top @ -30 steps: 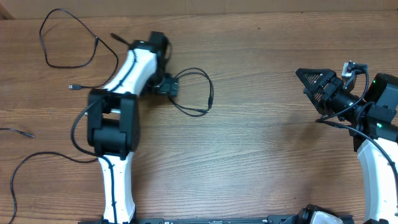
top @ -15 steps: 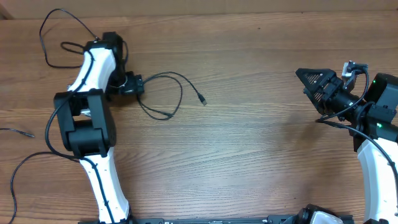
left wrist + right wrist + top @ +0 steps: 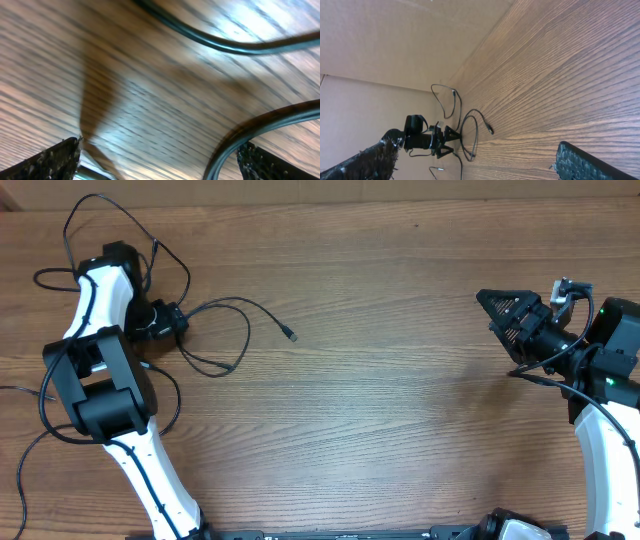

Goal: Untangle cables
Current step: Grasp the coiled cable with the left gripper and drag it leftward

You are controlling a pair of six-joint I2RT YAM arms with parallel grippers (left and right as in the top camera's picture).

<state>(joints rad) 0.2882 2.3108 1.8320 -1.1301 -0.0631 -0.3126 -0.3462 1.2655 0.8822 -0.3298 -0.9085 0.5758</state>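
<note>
At the far-left end of the table [image 3: 400, 430], the cables [image 3: 235, 48] lie in loose loops around the left gripper [image 3: 181, 320]. Its jaws are spread wide over one strand and grip nothing. A plug end [image 3: 289, 335] trails toward the middle. The right gripper [image 3: 492, 302] hangs released, well apart.

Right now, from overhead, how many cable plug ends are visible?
At least 2. One plug end lies on bare wood right of the left claw, ending a looping cable; another shows by the left arm. More may be hidden beneath the left arm.
</note>
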